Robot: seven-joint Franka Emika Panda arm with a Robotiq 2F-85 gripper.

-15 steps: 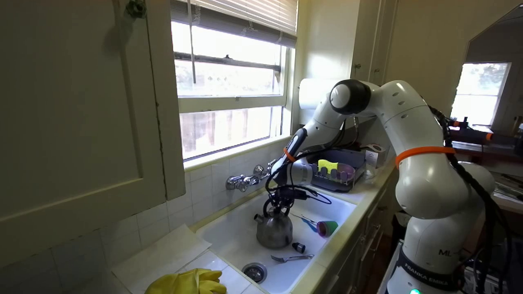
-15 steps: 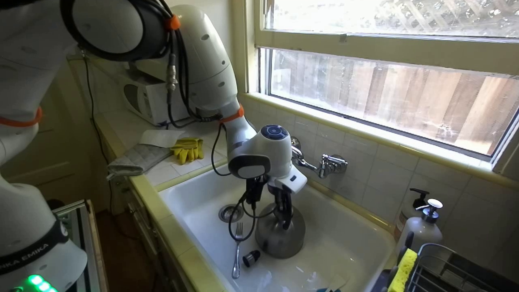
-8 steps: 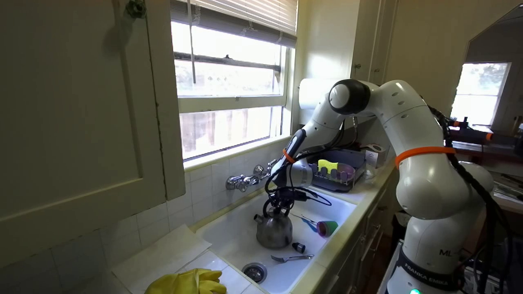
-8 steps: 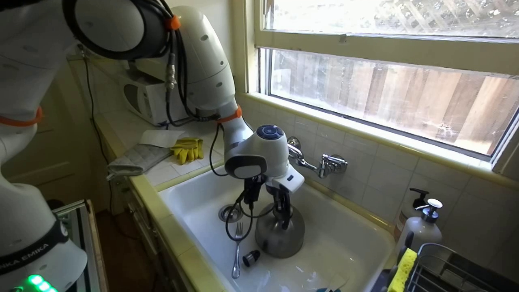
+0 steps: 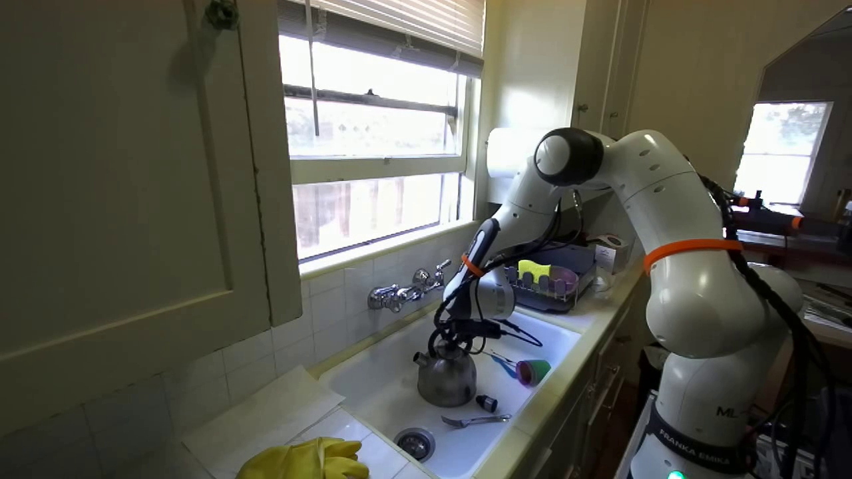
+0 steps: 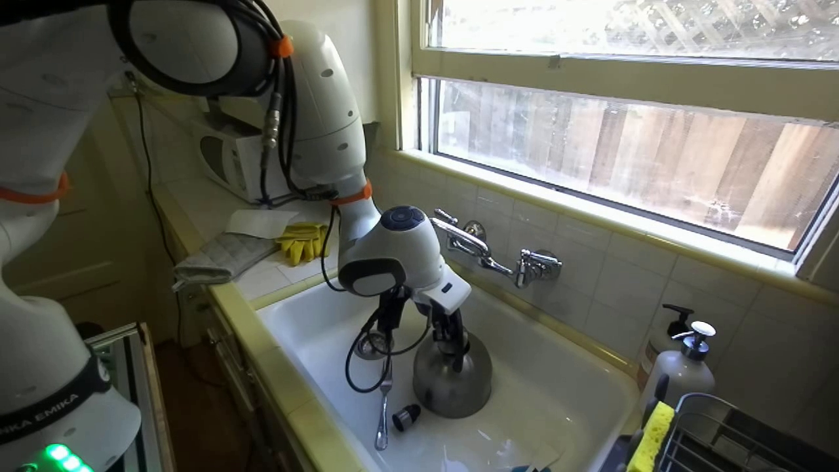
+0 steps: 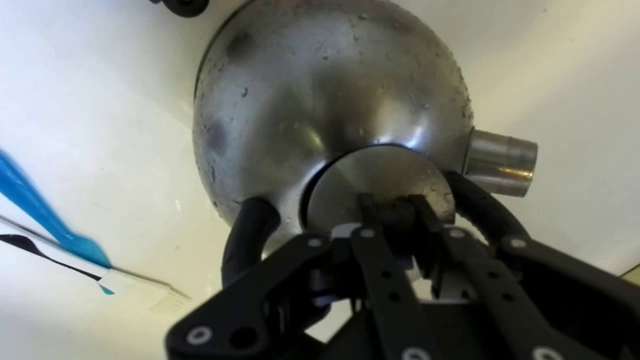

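Note:
A round steel kettle [image 7: 320, 90], beaded with water drops, stands in the white sink [image 6: 557, 419]; both exterior views show it upright. Its short spout [image 7: 502, 162] points right in the wrist view, and its black handle [image 7: 247, 235] arches over the lid [image 7: 375, 172], partly hidden by my fingers. My gripper [image 7: 393, 201] reaches down under the handle. Its narrow fingertips lie on either side of the lid's black knob [image 7: 397, 212], closed against it. The lid is seated, or nearly so; a dark line shows along its edge.
A fork [image 5: 476, 420] and a small dark cap-like piece [image 5: 486, 403] lie beside the kettle near the drain [image 5: 415, 444]. A pink-and-green cup [image 5: 532, 372] is on its side. The faucet [image 6: 482, 252] juts from the wall; soap bottles [image 6: 682, 370] and a dish rack [image 5: 542, 279] flank the sink.
The wrist and hand have swung over and tilted, uncovering more of the faucet. Fingertips remain at the lid knob. The kettle has stayed in place.

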